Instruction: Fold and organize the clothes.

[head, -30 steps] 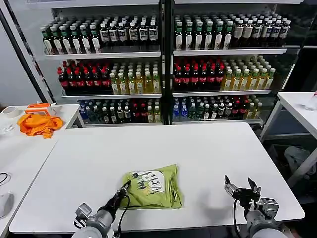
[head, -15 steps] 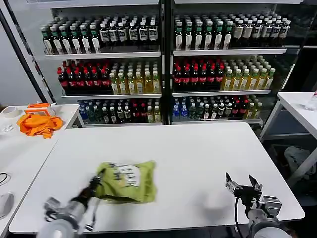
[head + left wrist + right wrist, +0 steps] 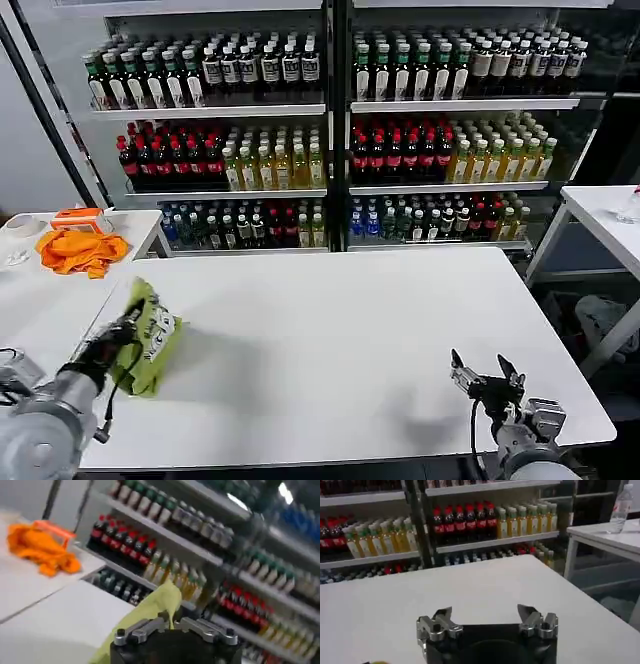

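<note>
1. The left gripper sits at about 8 o'clock in the head view, over the left end of the white desk, its jaws closed on the folded lime T-shirt
2. The T-shirt hangs bunched from those jaws, its printed graphic facing right, its lower edge at or just above the desk; I cannot tell whether it touches
3. The right gripper hovers at about 5 o'clock near the desk's front right corner, well apart from the T-shirt, jaws spread open and holding nothing
4. Behind the desk at 12 o'clock stand shelves of bottles; at 9 o'clock an orange cloth lies on a neighbouring white table
5. The left wrist view shows the left gripper with the T-shirt rising as a yellow-green fold between its fingers, and the orange cloth beyond
6. The right wrist view shows the right gripper with its fingers apart above bare desk, with another table to the side
</note>
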Robot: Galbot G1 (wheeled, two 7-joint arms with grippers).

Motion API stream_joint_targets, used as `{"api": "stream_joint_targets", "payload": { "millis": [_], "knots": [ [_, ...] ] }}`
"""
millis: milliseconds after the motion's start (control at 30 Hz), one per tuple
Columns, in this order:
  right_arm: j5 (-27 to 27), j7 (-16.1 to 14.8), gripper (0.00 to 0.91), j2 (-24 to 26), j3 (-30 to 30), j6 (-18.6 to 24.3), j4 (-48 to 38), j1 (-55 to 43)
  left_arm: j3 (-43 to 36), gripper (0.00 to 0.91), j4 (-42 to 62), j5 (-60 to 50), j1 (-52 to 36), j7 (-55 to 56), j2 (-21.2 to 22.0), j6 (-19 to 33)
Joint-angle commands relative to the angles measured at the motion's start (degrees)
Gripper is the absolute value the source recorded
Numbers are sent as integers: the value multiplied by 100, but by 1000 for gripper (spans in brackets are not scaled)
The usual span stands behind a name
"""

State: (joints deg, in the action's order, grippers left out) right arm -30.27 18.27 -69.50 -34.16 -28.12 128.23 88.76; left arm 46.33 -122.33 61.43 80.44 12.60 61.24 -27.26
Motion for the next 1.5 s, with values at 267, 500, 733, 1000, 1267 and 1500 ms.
{"api": "stream_joint_targets", "payload": {
  "millis": [267,500,733,1000,1267,1500],
  "knots": [
    [-8,-35,907,23,-260,19,154,190,-4618,20,705,-4757,-1199,239,1178,-460],
    [-26,-57,907,48,-292,29,191,199,-5254,20,1812,-4485,-1882,634,1981,-478],
    [-119,-68,907,127,-350,35,221,202,-5601,20,2740,-3802,-2719,972,3171,-167],
    [-277,-98,907,291,-341,48,120,63,-5966,907,3393,-3715,-3018,656,3326,1118],
    [-368,-103,907,372,129,57,-158,-487,-5240,907,2137,-3646,-2412,312,2713,1568],
    [-819,71,907,282,1256,-21,-636,-1421,-3787,907,864,-3522,-1416,453,1697,1497]
  ]
}}
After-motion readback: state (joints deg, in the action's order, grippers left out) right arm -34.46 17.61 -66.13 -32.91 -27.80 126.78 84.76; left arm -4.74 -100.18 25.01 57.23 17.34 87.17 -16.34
